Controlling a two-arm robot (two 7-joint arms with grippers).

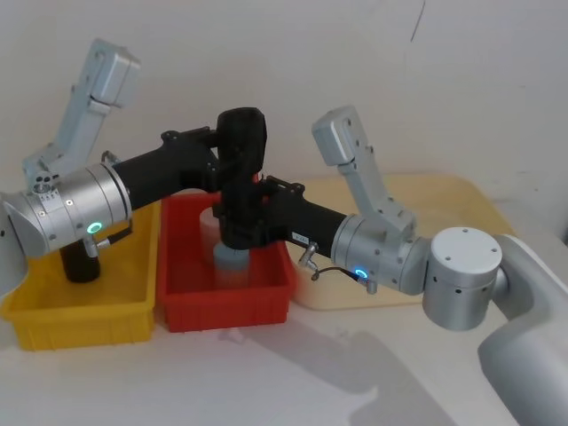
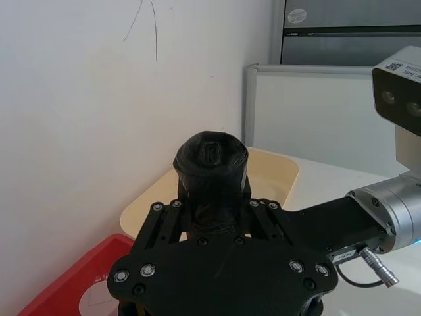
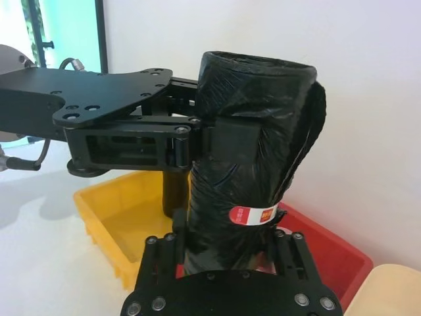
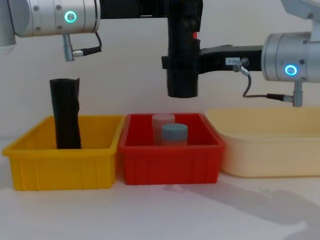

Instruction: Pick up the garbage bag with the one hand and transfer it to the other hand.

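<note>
The garbage bag (image 1: 241, 133), a black roll with a red-orange mark (image 3: 253, 214), hangs upright in the air over the red bin (image 1: 266, 297). My left gripper (image 1: 229, 167), coming in from the left, is shut on its upper half, one pad (image 3: 235, 141) pressed into the plastic. My right gripper (image 1: 244, 222), which carries a small white label (image 4: 231, 61), reaches in from the right and is shut on the lower half, with fingers (image 3: 279, 242) against both sides. From the left wrist view the bag's crinkled top (image 2: 210, 163) rises just past the left gripper (image 2: 214, 227).
A yellow bin (image 4: 60, 165) at the left holds another black roll (image 4: 66, 114). Inside the red bin stand a pale cylinder (image 4: 163, 122) and a blue-grey one (image 4: 174, 134). A cream tray (image 4: 272, 150) lies at the right. A white wall stands close behind.
</note>
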